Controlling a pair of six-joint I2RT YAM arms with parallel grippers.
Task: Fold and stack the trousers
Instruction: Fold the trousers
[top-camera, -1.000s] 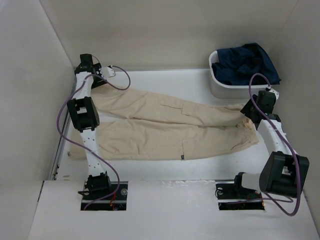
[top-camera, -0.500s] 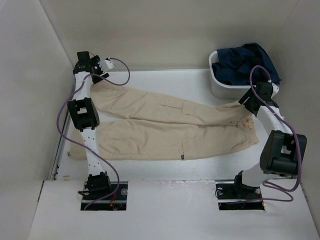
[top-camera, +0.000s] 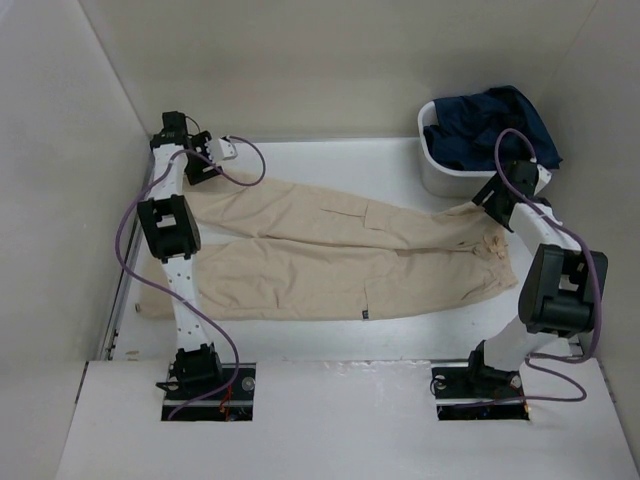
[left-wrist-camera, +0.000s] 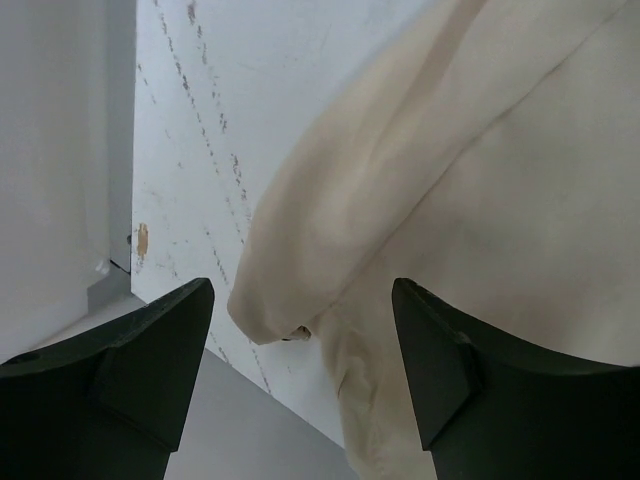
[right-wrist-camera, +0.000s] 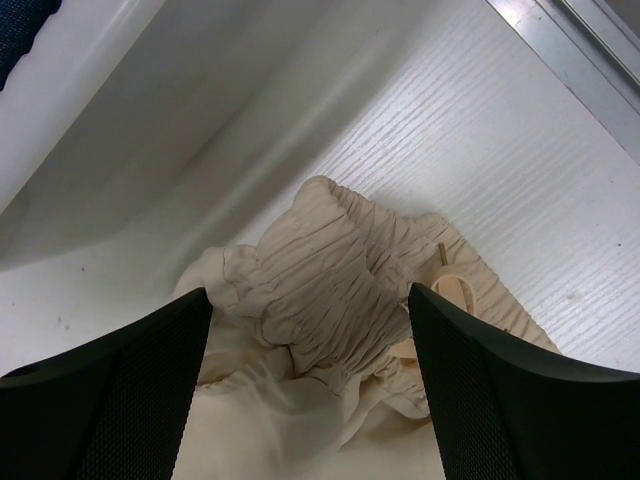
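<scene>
Since the trousers (top-camera: 330, 255) lie flat across the table (top-camera: 300, 335), legs left and waistband (right-wrist-camera: 330, 270) right, one arm hovers over each end; the left gripper (left-wrist-camera: 300, 295) gapes wide above the far-left cuff (left-wrist-camera: 300, 250), holding nothing; the right gripper (right-wrist-camera: 308, 300) stands equally wide over the gathered waistband, beside the bin (top-camera: 440, 180); both seem poised to pinch for a fold.
</scene>
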